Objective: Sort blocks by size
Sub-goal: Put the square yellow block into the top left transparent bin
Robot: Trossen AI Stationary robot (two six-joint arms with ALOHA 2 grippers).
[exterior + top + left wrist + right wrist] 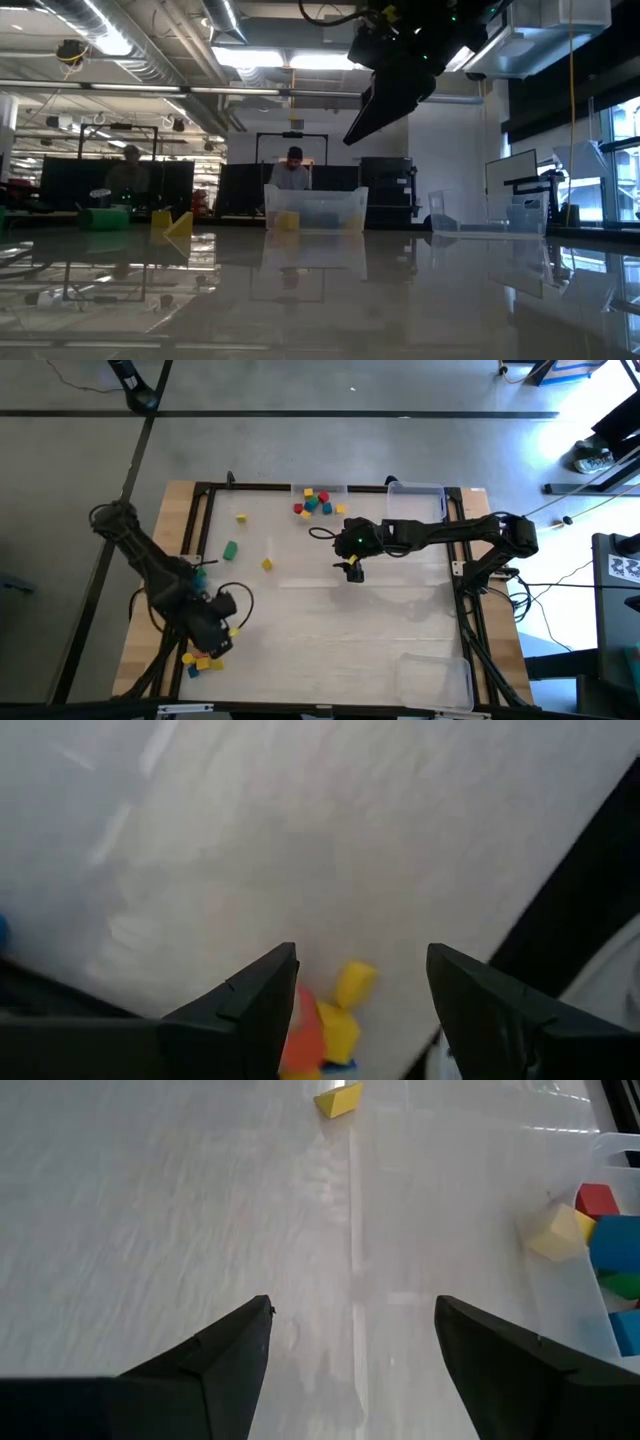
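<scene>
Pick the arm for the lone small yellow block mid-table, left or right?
Right, probably. The right gripper hangs open over mid-table, and its wrist view shows the small yellow block straight ahead. The left gripper, also open, sits at the near-left corner over another block cluster, farther off.

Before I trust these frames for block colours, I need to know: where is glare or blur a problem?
Low view: the table mirrors the ceiling lights and the right gripper is a dark silhouette. High view: bright glare at the right corner, but the block pile reads clearly. Left wrist view: soft, its yellow block is fuzzy. Right wrist view: sharper, pale streaks on the table.
</scene>
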